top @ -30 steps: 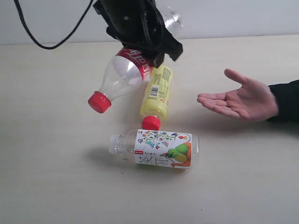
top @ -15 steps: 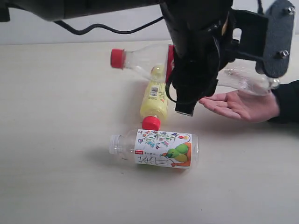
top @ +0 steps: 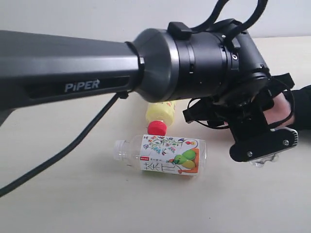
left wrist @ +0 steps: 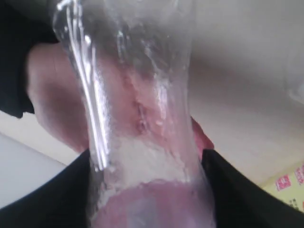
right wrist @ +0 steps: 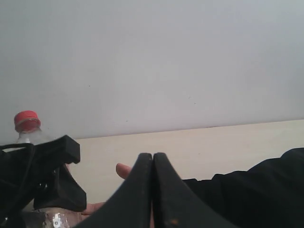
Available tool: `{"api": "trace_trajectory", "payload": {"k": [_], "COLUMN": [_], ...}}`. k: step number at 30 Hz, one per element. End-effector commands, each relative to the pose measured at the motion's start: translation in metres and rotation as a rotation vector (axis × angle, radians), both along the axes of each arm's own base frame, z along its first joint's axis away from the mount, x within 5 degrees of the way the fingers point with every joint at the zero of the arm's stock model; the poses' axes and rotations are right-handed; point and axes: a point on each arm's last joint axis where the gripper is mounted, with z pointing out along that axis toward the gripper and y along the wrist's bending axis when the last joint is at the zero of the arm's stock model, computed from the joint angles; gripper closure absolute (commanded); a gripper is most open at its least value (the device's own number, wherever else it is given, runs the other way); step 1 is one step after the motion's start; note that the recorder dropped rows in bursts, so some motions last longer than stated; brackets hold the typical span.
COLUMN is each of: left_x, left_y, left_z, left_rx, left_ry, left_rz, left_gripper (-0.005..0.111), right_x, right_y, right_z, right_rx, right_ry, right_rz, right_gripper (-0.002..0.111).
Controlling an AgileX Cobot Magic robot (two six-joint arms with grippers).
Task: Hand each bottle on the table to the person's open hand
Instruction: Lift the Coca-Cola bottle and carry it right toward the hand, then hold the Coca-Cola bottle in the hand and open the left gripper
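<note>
My left gripper is shut on the clear bottle with the red label. It holds the bottle right at the person's open hand, and the palm shows pink through the plastic. The bottle's clear base pokes out under the jaw plate, and its red cap shows in the right wrist view. On the table lie the yellow bottle with its red cap and the pear-label bottle. My right gripper is shut and holds nothing.
The thick black left arm stretches across the exterior view and hides most of the hand and the far table. The person's dark sleeve enters from the right edge. A pale wall stands behind the table.
The left arm has swung right and down with the red-label bottle, from above the yellow bottle to the person's hand. The two bottles lying on the table have not moved.
</note>
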Motion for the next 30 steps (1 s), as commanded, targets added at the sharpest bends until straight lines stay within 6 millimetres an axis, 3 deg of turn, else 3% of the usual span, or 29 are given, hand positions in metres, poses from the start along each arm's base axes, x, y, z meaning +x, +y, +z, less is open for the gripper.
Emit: {"api": "trace_trajectory", "payload": {"k": [1, 8, 25, 30], "left_x": [0.004, 0.021, 0.031, 0.042], "left_y": [-0.007, -0.011, -0.031, -0.028], "left_z": [0.005, 0.017, -0.016, -0.023], "left_rx": [-0.077, -0.137, -0.141, -0.147], "left_ry": [0.042, 0.138, 0.158, 0.141], "left_rz": [-0.032, -0.033, -0.101, -0.096], "left_gripper": [0.107, 0.107, 0.107, 0.107], "right_x": [0.0, 0.0, 0.0, 0.0], "right_y": [0.0, 0.0, 0.0, 0.0], "right_z": [-0.001, -0.001, -0.001, -0.001], "right_rx": [0.0, 0.0, 0.0, 0.0], "right_ry": [-0.004, -0.004, -0.004, -0.004], "right_rz": [-0.005, -0.005, -0.005, -0.005], "right_gripper": [0.108, 0.108, 0.108, 0.108]}}
